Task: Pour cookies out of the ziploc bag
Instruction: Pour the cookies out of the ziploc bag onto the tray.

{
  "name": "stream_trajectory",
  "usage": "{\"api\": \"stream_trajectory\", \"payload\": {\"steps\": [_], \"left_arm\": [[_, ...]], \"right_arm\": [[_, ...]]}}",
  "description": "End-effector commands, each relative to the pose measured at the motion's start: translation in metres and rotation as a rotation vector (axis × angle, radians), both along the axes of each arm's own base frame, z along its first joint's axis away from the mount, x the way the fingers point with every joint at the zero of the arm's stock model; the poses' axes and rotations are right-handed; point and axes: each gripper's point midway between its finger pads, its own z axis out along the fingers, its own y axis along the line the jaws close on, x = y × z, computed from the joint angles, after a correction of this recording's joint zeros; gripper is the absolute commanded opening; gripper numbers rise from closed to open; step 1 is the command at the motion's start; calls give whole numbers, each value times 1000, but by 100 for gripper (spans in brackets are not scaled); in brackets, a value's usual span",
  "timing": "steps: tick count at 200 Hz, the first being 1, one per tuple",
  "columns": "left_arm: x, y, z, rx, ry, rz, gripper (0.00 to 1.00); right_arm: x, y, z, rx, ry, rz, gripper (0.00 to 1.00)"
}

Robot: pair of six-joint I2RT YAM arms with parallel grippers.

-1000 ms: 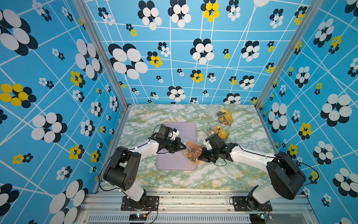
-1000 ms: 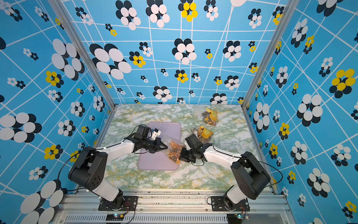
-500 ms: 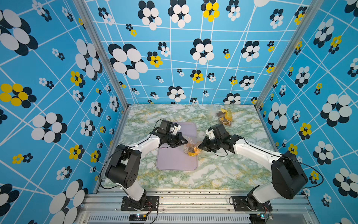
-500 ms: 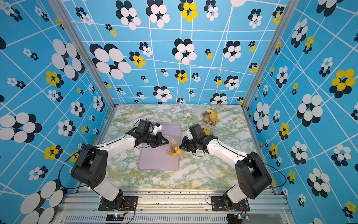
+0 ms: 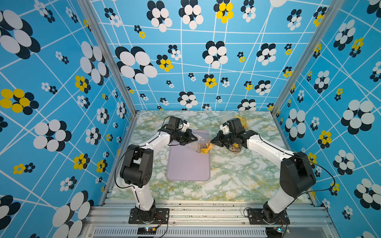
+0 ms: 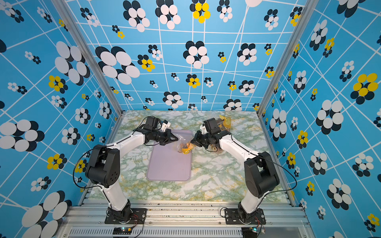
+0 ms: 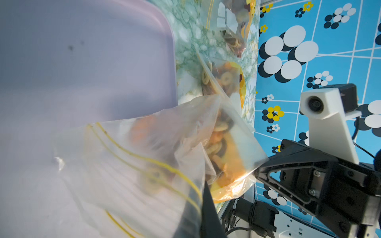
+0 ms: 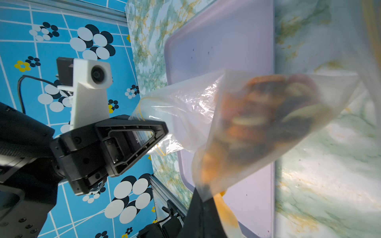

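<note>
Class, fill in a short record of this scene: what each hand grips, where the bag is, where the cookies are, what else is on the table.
left hand: shut on the zip end of the ziploc bag
right hand: shut on the bag's opposite corner
bag position: slung between both hands, over the far end of the lilac tray
cookies: inside the bag, none seen on the tray
also on the table: two more filled bags, one partly under the right arm

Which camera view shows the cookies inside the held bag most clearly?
The left wrist view: the cookies are sharp, rings visible through the ziploc bag. The right wrist view blurs them; in both top views they are a tiny orange-brown patch.
</note>
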Motion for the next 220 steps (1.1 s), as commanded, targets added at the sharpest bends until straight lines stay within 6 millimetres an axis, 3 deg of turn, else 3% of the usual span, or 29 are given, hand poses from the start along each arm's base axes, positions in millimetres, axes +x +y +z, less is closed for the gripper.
{"api": "stream_trajectory", "payload": {"steps": [1,61,116,138,158,168,187,220], "left_arm": [[15,3,9,-26,3,5,0],[54,20,-4,-18,39,34,1],[62,19,-29,-17,100,13,7],[59,22,-29,1,101,3,22],[53,29,-31,55,92,1,42],[49,31,-31,68,89,3,58],[43,36,-27,100,66,14,74],[36,51,-24,202,32,49,78]], "right_arm": [[19,11,19,39,-41,24,0],[53,23,10,44,-32,-14,0],[62,20,-4,19,-18,-51,0],[62,21,-11,22,-1,-57,0],[63,21,-14,21,4,-60,0],[64,21,-15,21,5,-60,0],[65,22,-15,20,5,-61,0],[67,21,-11,21,5,-67,0]]}}
